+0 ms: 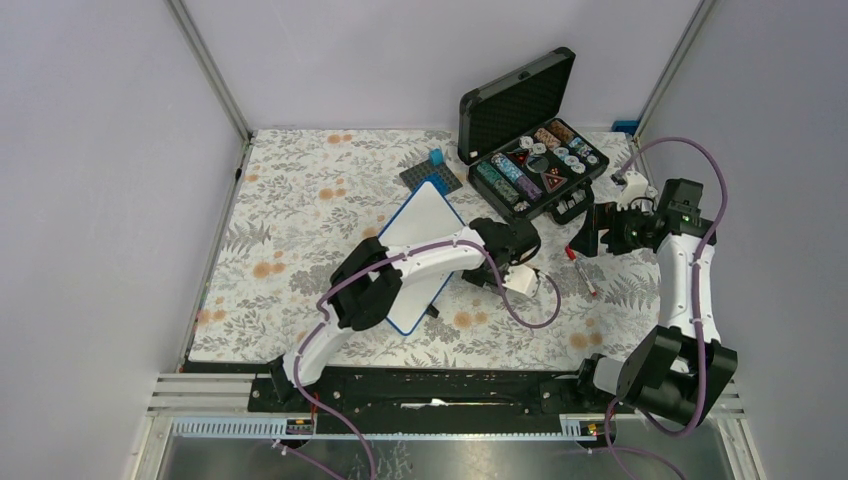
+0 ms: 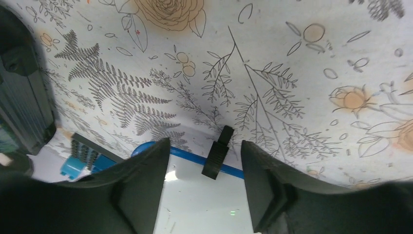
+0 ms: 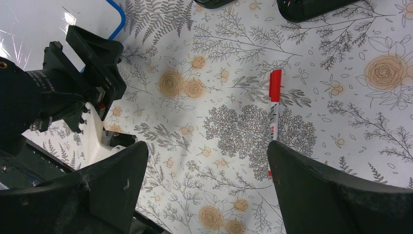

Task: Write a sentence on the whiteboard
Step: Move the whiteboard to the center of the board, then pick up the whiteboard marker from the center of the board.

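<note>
L end effector (image 2: 204,146) wide over whiteboard (image 2: 195,204) edge, R end effector (image 3: 207,146) wide, red marker (image 3: 273,107) clear on wrist cam

Black hard case (image 1: 515,105) sitting open at the far right of the floral tablecloth (image 1: 300,200), its foam-lined lid standing upright, its compartments holding rows of small round pieces (image 1: 500,172). Grey studded baseplate (image 1: 422,180) lying just left of the case, carrying a blue block (image 1: 436,157) at its far edge.
</note>
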`<state>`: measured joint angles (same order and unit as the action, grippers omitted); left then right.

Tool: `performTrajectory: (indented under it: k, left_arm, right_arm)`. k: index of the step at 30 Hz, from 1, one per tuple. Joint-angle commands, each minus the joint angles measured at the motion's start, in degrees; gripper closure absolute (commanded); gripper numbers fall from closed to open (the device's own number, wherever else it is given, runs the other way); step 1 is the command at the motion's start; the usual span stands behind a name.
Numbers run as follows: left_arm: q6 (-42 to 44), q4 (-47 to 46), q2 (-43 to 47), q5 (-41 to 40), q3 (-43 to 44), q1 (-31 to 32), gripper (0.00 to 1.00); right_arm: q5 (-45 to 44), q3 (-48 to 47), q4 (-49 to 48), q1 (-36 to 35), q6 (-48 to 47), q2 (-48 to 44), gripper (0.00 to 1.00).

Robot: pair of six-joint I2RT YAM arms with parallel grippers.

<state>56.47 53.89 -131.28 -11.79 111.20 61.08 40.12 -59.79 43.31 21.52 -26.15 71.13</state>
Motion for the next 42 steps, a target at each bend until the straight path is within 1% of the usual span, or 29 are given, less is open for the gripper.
performTrajectory:
  k: [1, 2, 5, 7, 9, 12, 15, 16, 17, 20, 21, 22, 26, 27, 30, 34, 38, 42]
  left_arm:
    - [-4.0, -1.1, 6.5, 4.2, 2.0, 0.1, 0.31]
    - [-5.3, -1.1, 7.5, 5.2, 2.2, -0.1, 0.25]
    - [-9.0, -1.3, 11.5, 9.1, 1.2, -1.9, 0.16]
    - [-11.8, -1.9, 15.3, 15.6, -0.1, -4.6, 0.06]
    - [-15.0, -2.7, 18.7, 20.0, -1.6, -7.6, 0.01]
    - [-19.6, -6.1, 24.2, 24.0, -4.9, -10.9, 0.01]
    - [-25.1, -8.2, 27.9, 26.8, -6.2, -14.8, 0.01]
    - [-26.4, -8.4, 29.0, 29.2, -6.1, -16.0, 0.01]
    - [-29.1, -8.7, 30.2, 32.3, -6.3, -18.6, 0.01]
    - [-36.6, -13.1, 35.1, 37.0, -9.7, -23.7, 0.01]
    - [-38.5, -15.1, 37.1, 37.4, -11.5, -24.9, 0.01]
    - [-41.0, -17.9, 39.4, 35.7, -13.8, -25.6, 0.01]
    - [-49.0, -28.4, 48.4, 24.4, -23.1, -26.6, 0.01]
    - [-49.5, -29.5, 50.4, 23.7, -25.0, -27.0, 0.01]
    - [-51.4, -28.7, 53.0, 22.8, -27.2, -28.3, 0.01]
    - [-54.2, -29.5, 55.7, 23.5, -30.9, -30.2, 0.01]
    - [-54.5, -28.4, 56.0, 25.1, -32.2, -31.2, 0.01]
    - [-53.6, -27.8, 55.7, 26.5, -32.4, -31.3, 0.01]
  right_arm:
    - [0.0, -3.1, 3.6, 0.6, -3.2, -0.5, 0.01]
    - [-0.3, -3.1, 4.2, 0.6, -3.8, -0.6, 0.01]
    - [-2.0, -2.8, 5.6, 0.6, -6.0, -0.5, 0.01]
    - [-2.7, -2.3, 6.5, 0.7, -7.4, -0.7, 0.01]
    - [-3.4, -1.4, 6.4, 0.8, -8.4, -0.7, 0.01]
    - [-5.4, -0.3, 6.4, 0.8, -9.8, 1.9, 0.01]
    - [-8.3, 0.6, 5.4, 1.0, -10.2, 5.2, 0.08]
    - [-9.5, 1.1, 4.8, 1.1, -10.0, 6.0, 0.12]
    - [-10.4, 1.6, 4.0, 1.2, -9.9, 6.7, 0.15]
    - [-12.5, 4.1, 0.5, 1.3, -9.2, 7.9, 0.22]
    - [-13.0, 5.0, -0.9, 1.3, -9.2, 8.2, 0.24]
    - [-13.7, 6.0, -2.1, 1.3, -9.0, 8.8, 0.26]
    - [-15.8, 7.0, -5.2, 1.3, -9.0, 12.4, 0.36]
    - [-15.9, 6.8, -5.7, 1.3, -9.0, 13.4, 0.37]
    - [-16.0, 6.5, -7.1, 1.2, -9.2, 16.6, 0.45]
    - [-16.8, 6.9, -9.4, 1.2, -9.8, 20.1, 0.52]
    - [-18.0, 8.1, -11.9, 1.0, -10.4, 22.1, 0.54]
    - [-21.9, 11.2, -15.8, -0.8, -11.3, 22.0, 0.57]
